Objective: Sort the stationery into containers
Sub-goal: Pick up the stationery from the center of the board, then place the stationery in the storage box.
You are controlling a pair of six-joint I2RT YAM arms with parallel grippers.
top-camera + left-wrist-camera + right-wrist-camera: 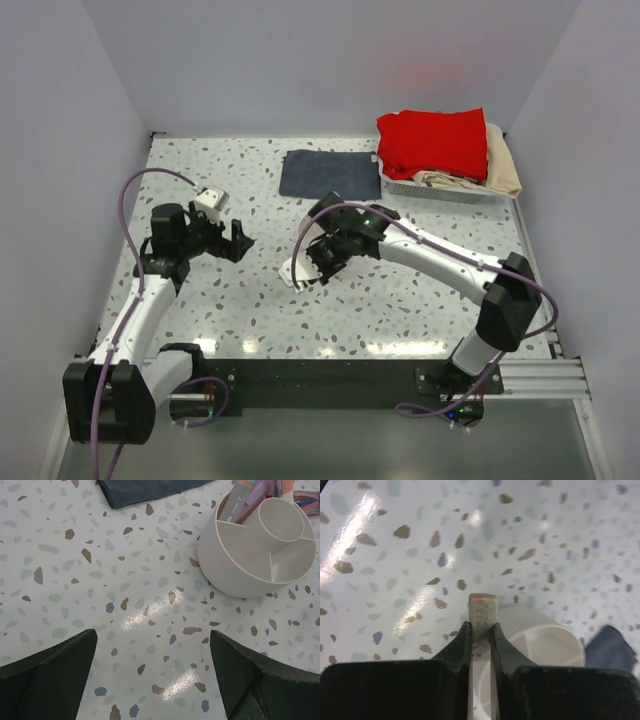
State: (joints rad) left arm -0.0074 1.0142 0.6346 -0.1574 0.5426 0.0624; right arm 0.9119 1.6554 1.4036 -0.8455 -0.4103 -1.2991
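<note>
The off-white divided bowl [235, 565] stands on the speckled table, with pink and purple pens [245, 500] upright in one far compartment. In the top view the bowl [294, 271] is partly hidden under my right gripper [325, 260]. My right gripper [481, 627] is shut on a small beige speckled eraser block [482, 609] with a red mark on its tip, and holds it above the bowl's [545, 637] rim. My left gripper [152, 675] is open and empty, well above bare table to the left of the bowl; in the top view the left gripper [238, 240] points toward it.
A folded dark-blue cloth [330, 173] lies at the back middle and shows in the left wrist view [145, 489]. A white basket [440, 187] with a red cloth [432, 140] and a beige cloth [503, 165] stands at the back right. Walls close in three sides.
</note>
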